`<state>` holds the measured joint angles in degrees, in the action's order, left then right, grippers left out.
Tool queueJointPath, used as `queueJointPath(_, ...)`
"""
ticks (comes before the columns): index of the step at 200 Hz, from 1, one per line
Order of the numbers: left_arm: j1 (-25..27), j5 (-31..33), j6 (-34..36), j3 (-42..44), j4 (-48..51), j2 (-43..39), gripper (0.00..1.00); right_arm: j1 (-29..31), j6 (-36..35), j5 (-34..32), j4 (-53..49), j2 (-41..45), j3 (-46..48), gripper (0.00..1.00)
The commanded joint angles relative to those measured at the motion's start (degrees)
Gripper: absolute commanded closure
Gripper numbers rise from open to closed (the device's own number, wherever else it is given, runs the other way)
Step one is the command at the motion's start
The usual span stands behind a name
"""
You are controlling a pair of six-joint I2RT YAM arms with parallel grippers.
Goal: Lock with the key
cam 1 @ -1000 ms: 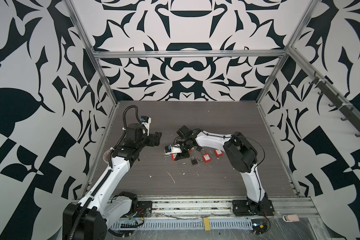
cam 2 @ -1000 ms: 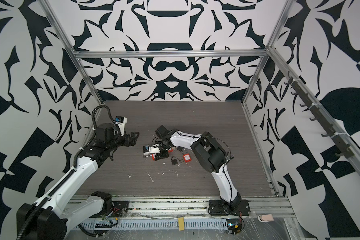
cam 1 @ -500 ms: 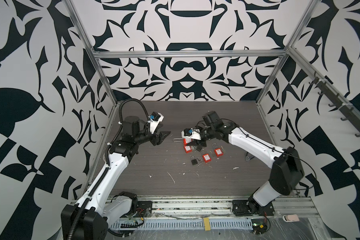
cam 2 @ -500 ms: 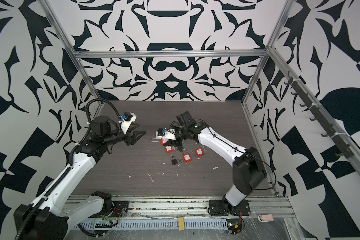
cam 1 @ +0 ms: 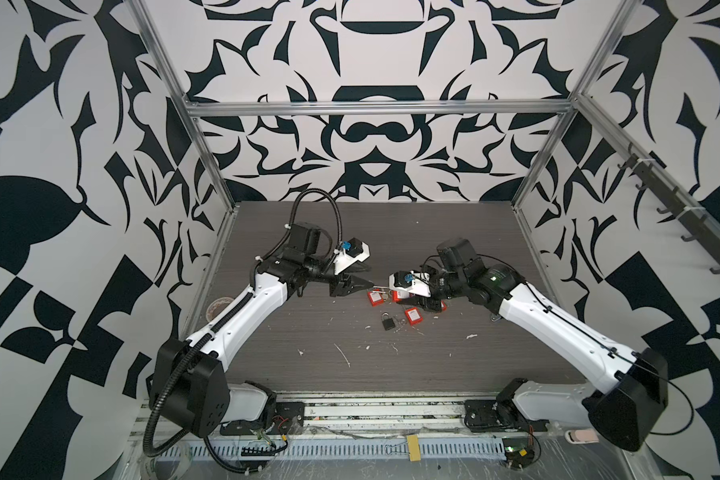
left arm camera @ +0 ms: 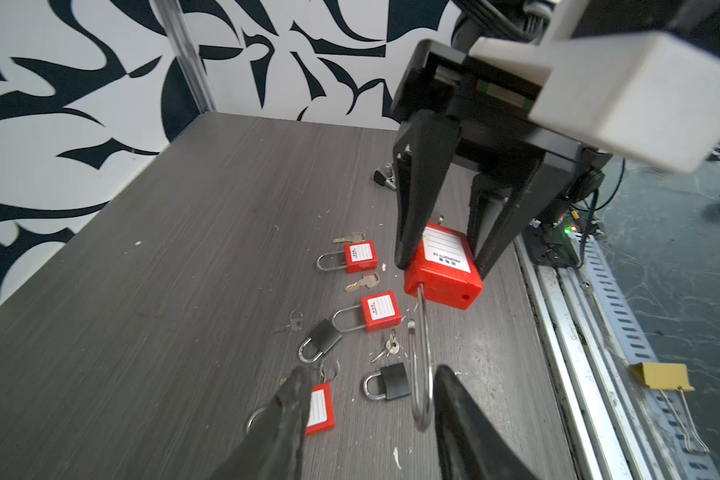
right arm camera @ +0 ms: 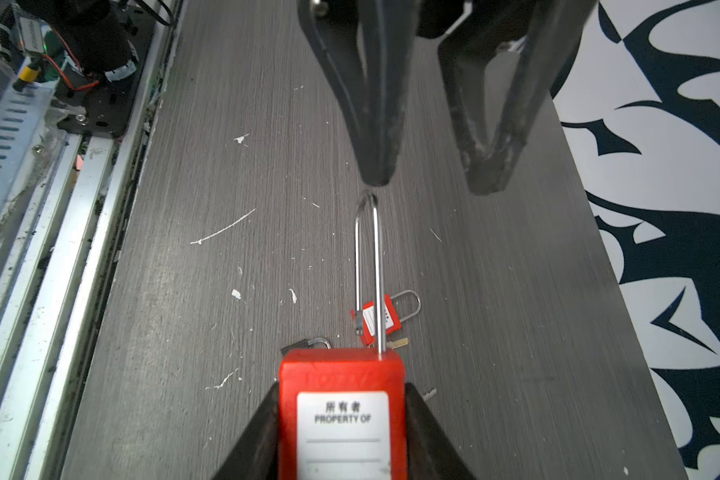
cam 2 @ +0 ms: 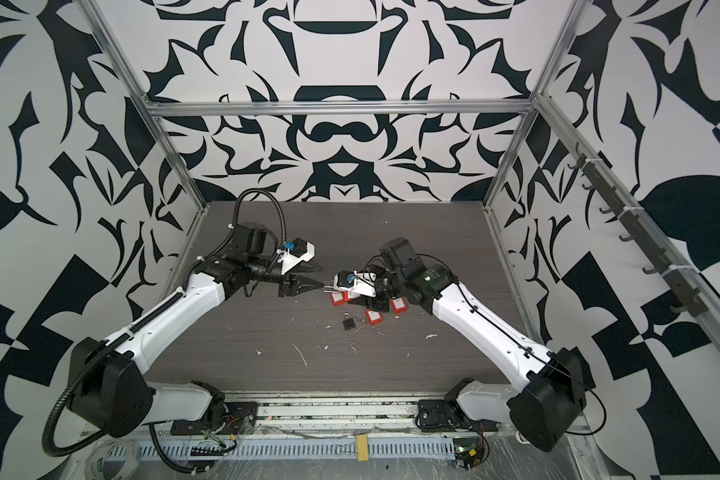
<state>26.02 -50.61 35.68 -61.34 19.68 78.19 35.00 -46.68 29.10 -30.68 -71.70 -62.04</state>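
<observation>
- The dark wood-grain table fills the floor of the patterned enclosure, with a cluster of locks just right of its middle in both top views
- The left arm and right arm reach in from the near corners, and their ends meet nose to nose above that cluster
- The right gripper is clamped on the body of a red padlock, one finger on each side, holding it clear of the table with its white label facing up
- The left gripper has its fingers parted and grips nothing. The bend of the lock's loop lies in the gap, close by one finger; whether it touches cannot be told
- The padlock's long steel shackle is open: one leg sits in the body, and the free leg ends short of it
- Other red padlocks lie flat on the table below the held one, three showing in the left wrist view
- Two black padlocks lie among them
- Loose keys rest on the table between the locks, none in either gripper
- White flecks are scattered over the near half of the table
</observation>
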Motion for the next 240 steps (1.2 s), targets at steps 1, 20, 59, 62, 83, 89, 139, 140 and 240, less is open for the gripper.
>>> queueJointPath(1,1.98,-1.32,4.11,-1.10,3.85,0.79,0.50,0.01,1.76,-0.91,1.02,1.67,0.17,0.83)
queueJointPath(20,2.62,0.80,4.18,-0.67,4.00,0.92,0.52,0.03,1.84,-0.94,1.39,2.26,0.17,0.83)
queueJointPath(59,4.59,4.34,4.92,0.21,3.97,0.82,0.62,0.03,1.79,-0.89,1.76,2.13,-0.27,0.83)
queueJointPath(62,4.77,4.56,4.97,0.25,4.01,0.86,0.62,0.02,1.77,-0.85,1.76,2.10,-0.32,0.83)
queueJointPath(83,5.27,5.63,5.01,0.35,4.02,1.08,0.68,0.01,1.85,-0.47,2.42,2.22,-0.30,0.83)
queueJointPath(89,5.36,5.61,4.88,0.42,3.97,1.09,0.71,-0.01,1.85,-0.42,2.55,2.20,-0.36,0.83)
queueJointPath(139,5.83,4.70,3.77,0.17,4.04,1.86,0.85,0.00,1.75,0.14,3.69,2.45,0.25,0.83)
queueJointPath(140,5.81,4.67,3.78,0.17,4.00,1.87,0.85,-0.01,1.76,0.11,3.69,2.45,0.25,0.83)
queueJointPath(240,5.98,-0.37,0.64,0.85,1.03,1.98,1.00,-1.54,3.06,-0.77,-6.14,3.08,-2.47,0.33)
